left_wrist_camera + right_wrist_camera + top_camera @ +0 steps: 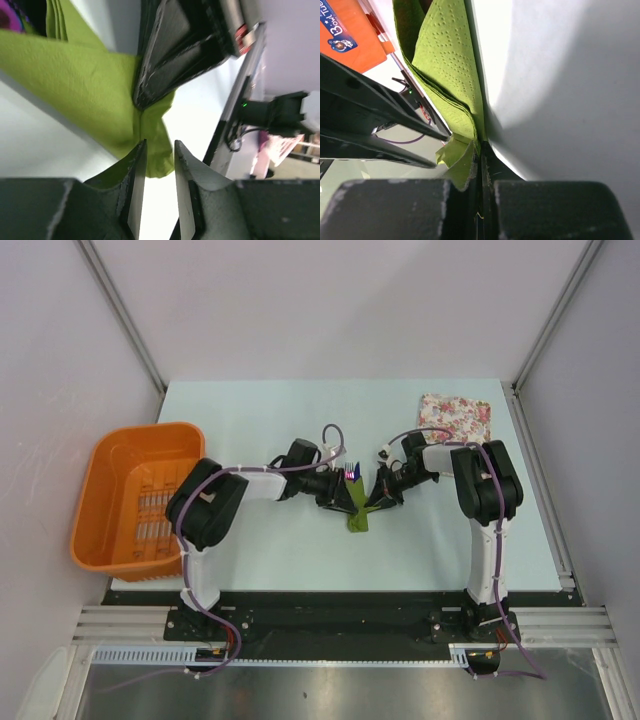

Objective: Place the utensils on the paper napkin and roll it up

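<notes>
The olive-green paper napkin (357, 521) is folded up at the table's middle, between my two grippers. Purple-handled utensils (351, 474) stick out of its far end, and a purple bit of them (9, 14) shows in the left wrist view. My right gripper (481, 150) is shut on the napkin's (445, 60) folded edge. In the left wrist view its dark fingers (165, 70) pinch the green paper (75, 75). My left gripper (160, 146) is open, a clear gap between its fingers. The napkin's corner lies just past its tips and nothing is held.
An orange basket (135, 495) stands at the table's left edge. A pink-and-white floral pad (456, 416) lies at the back right. Both arms reach inward and nearly touch at the middle, the left gripper (340, 495) facing the right gripper (378, 495).
</notes>
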Motion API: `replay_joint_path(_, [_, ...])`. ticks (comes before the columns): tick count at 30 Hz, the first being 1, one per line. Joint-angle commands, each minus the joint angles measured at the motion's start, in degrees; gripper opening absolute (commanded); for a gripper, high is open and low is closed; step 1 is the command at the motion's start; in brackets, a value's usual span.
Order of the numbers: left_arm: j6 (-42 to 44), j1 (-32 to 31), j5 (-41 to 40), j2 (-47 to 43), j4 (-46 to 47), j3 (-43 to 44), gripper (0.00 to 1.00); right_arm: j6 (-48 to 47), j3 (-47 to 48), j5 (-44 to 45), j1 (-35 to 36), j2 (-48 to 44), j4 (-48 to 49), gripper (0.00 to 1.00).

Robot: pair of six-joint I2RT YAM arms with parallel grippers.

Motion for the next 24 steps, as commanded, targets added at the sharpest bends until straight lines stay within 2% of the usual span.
replay_joint_path(1, [-6.9,0.1,3.1,-2.2,8.8,-0.4,0.33,-2.0,-0.7,3.5,-0.7,1.0,1.2,0.00])
replay_joint_path(10, [-14.3,-0.8,4.6,0.7,16.5,-4.5,0.24,-2.4,-2.0,3.3,-1.4,0.8,2.1,0.00])
replay_joint_path(14, [-18.6,-1.4,6.0,1.3,21.0,-5.3,0.23,-2.4,-2.0,3.3,-1.5,1.1,2.4,0.00])
replay_joint_path(15, [-18.4,-1.3,5.6,1.1,19.9,-5.1,0.25,-2.3,-2.0,3.3,-1.5,1.1,2.4,0.00])
replay_joint_path(17, [-15.8,-0.5,3.5,-0.8,17.5,-4.3,0.39,-2.2,-2.0,3.2,-1.5,1.0,2.5,0.00])
replay_joint_path(19, [-12.3,0.0,0.8,-3.0,11.6,-2.6,0.45,-2.1,-2.0,3.1,-1.5,0.9,2.5,0.00])
replay_joint_path(22, [-4.3,-0.5,-4.7,-6.5,3.3,0.8,0.47,-2.0,-2.0,3.0,-1.5,1.0,2.9,0.00])
replay_joint_path(24, [4.2,-2.0,-9.1,-7.0,-5.1,4.7,0.46,-1.9,-2.2,2.8,-1.5,1.1,2.9,0.00])
